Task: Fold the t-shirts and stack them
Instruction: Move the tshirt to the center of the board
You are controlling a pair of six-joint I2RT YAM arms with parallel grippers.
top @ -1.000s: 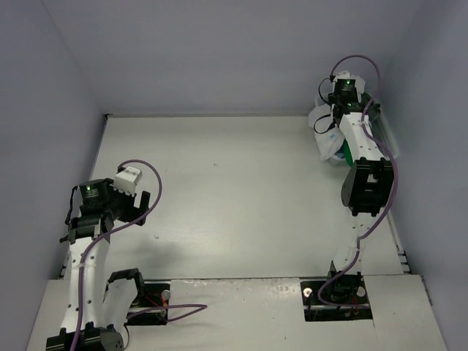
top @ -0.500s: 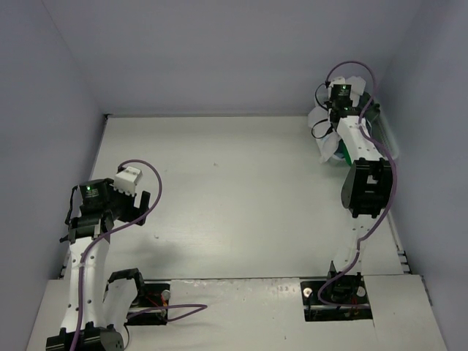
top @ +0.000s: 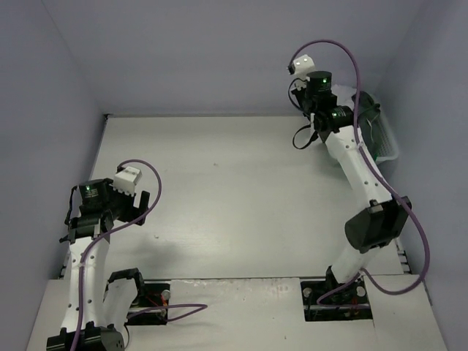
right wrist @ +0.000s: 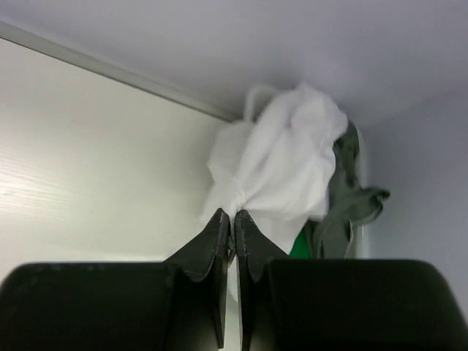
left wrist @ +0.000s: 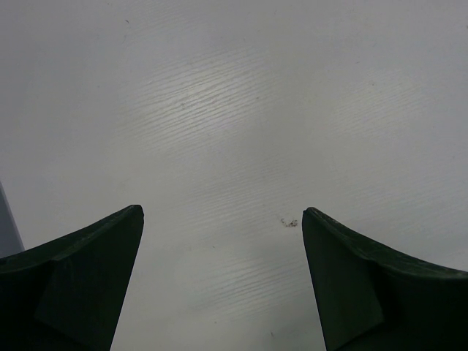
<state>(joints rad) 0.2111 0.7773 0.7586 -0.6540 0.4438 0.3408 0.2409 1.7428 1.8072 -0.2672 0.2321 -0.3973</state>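
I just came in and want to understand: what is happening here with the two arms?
The right gripper is shut on a bunched white t-shirt in the far right corner. A dark grey-green shirt and some bright green cloth lie behind it. The left gripper hangs open above the table, holding nothing. No shirt in view is folded yet.

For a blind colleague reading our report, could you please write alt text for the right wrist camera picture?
The right gripper is shut on a gathered fold of a bunched white t-shirt, at the far corner of the pale table. Behind the white cloth, a dark grey-green t-shirt and a sliver of a bright green t-shirt show.
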